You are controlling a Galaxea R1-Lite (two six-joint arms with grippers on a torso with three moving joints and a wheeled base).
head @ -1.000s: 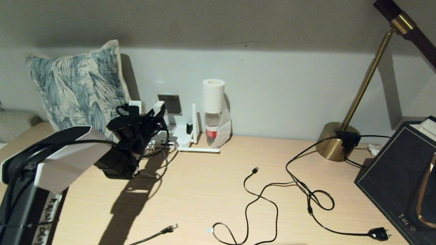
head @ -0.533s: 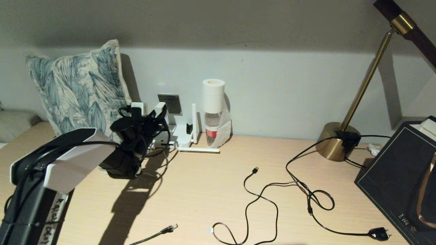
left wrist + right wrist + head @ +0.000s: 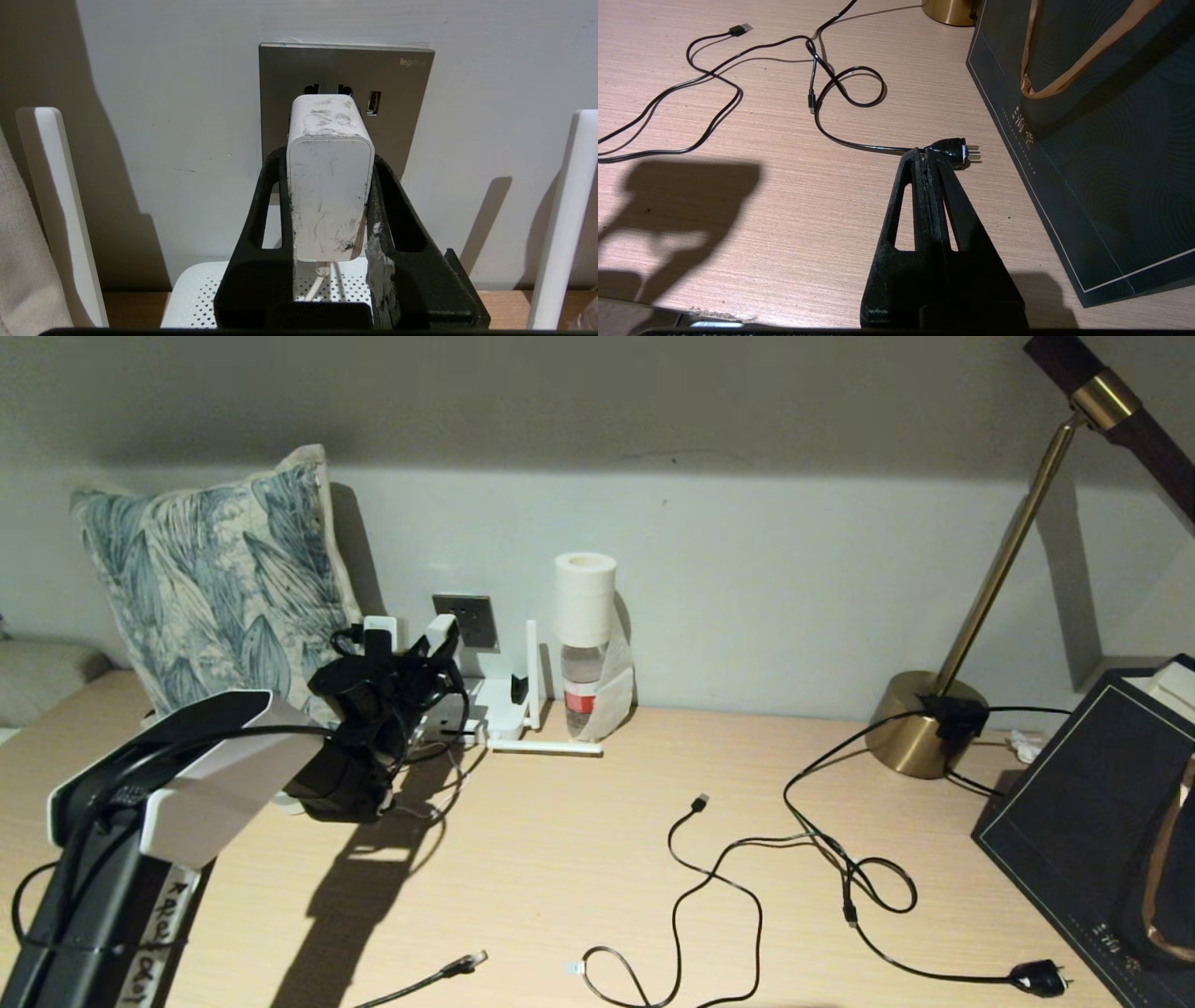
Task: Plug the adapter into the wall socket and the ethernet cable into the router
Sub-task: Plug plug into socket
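My left gripper (image 3: 327,161) is shut on the scuffed white adapter (image 3: 329,186), whose thin white cord hangs down behind it. The adapter's far end sits right in front of the grey wall socket (image 3: 402,93), just below its two round pin holes; whether its pins are in is hidden. From the head view the adapter (image 3: 440,635) is beside the wall socket (image 3: 467,619). Under the gripper lies the white router (image 3: 196,298), its antennas rising on both sides. The ethernet cable (image 3: 464,963) lies loose at the table's front edge. My right gripper (image 3: 927,156) hovers shut and empty over the table.
A leaf-print pillow (image 3: 215,579) leans on the wall left of the socket. A bottle topped with a paper roll (image 3: 585,653) stands right of the router (image 3: 495,709). Thin black cords, a black plug (image 3: 952,151), a brass lamp base (image 3: 924,723) and a dark bag (image 3: 1102,821) fill the right side.
My left arm has moved forward and slightly right, carrying the adapter closer to the wall socket. The cables on the table have not moved.
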